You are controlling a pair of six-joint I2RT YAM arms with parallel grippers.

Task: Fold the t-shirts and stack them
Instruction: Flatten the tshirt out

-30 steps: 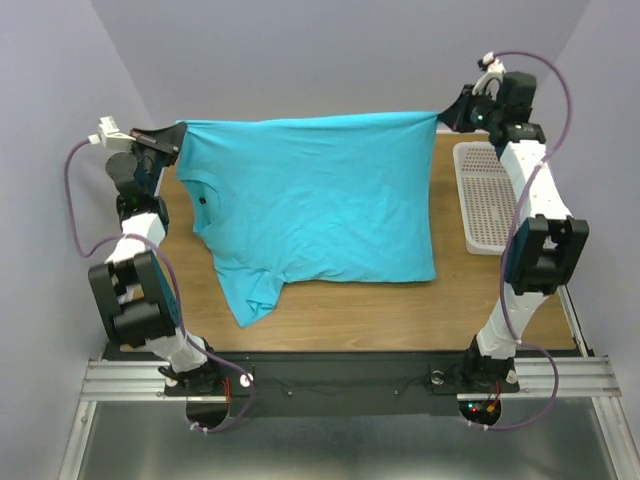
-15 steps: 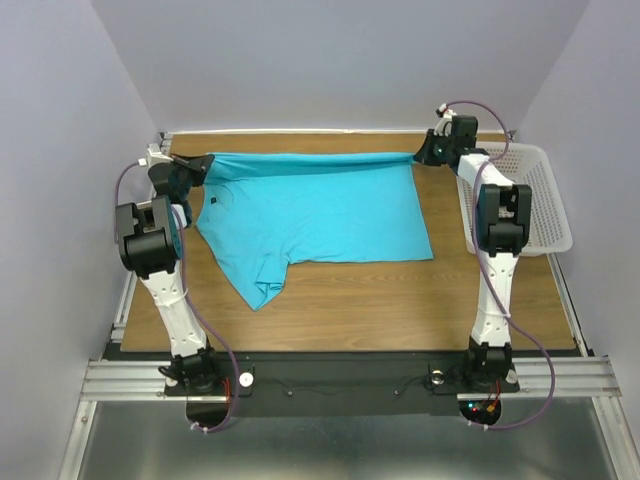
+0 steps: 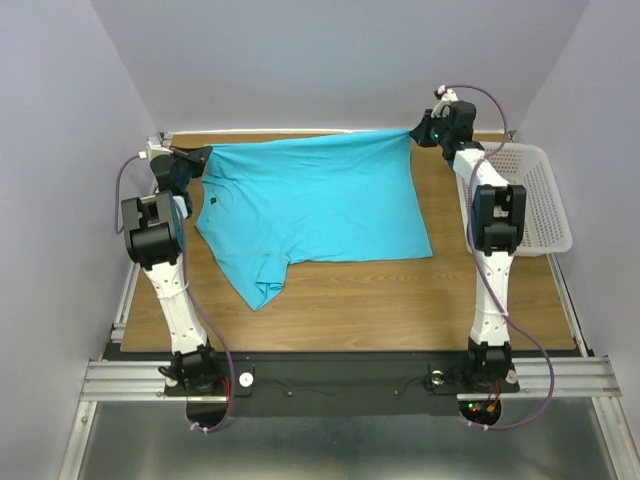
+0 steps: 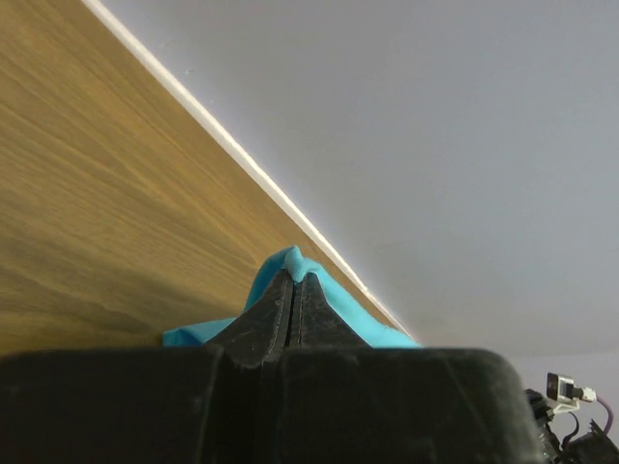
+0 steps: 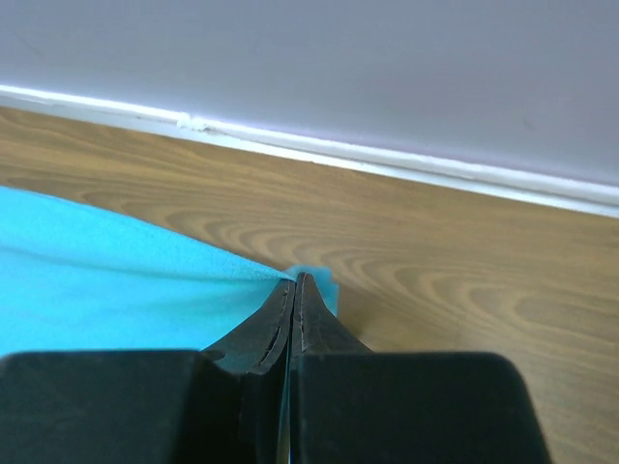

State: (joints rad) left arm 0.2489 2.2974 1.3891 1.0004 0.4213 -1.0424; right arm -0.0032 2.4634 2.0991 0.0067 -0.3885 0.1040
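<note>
Turquoise t-shirt (image 3: 310, 205) strung across the desk (image 3: 400, 300)!
Left hand (image 3: 205, 154) and right hand (image 3: 413, 132) each pinch a far corner, clamped tight.

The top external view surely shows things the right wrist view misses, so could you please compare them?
Only the top external view shows the whole t-shirt, its far edge stretched between the left gripper and the right gripper, the rest lying on the table, and the white basket. Only the right wrist view shows close up that the right gripper's jaws are shut on a cloth corner, a tuft poking past the tips. Both show turquoise cloth, the wooden table and the wall.
</note>
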